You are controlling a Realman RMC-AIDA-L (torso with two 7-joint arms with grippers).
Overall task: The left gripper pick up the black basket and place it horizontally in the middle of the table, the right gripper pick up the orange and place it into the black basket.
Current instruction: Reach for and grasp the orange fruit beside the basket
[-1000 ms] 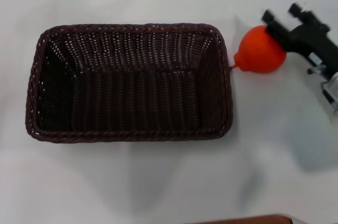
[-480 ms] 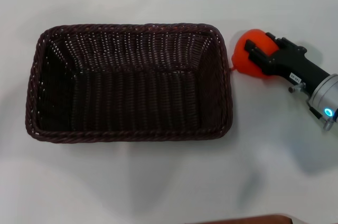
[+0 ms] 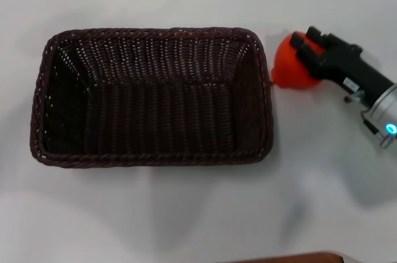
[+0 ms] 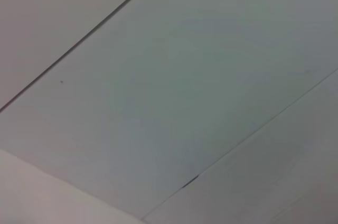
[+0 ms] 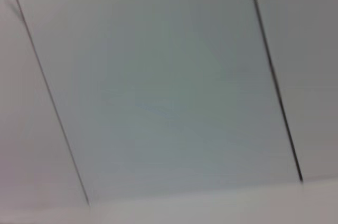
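Now the right gripper has its jaws closing on the orange.

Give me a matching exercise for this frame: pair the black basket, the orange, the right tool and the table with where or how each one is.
Things:
1. black basket
2. orange
3. right tool
4. table

States:
A. plain white surface under everything
B. closing around the fruit, reaching in from the robot's right
C. lying empty, long side across the head view
D. just outside the basket's right end, not inside

Pairs: 1-C, 2-D, 3-B, 4-A
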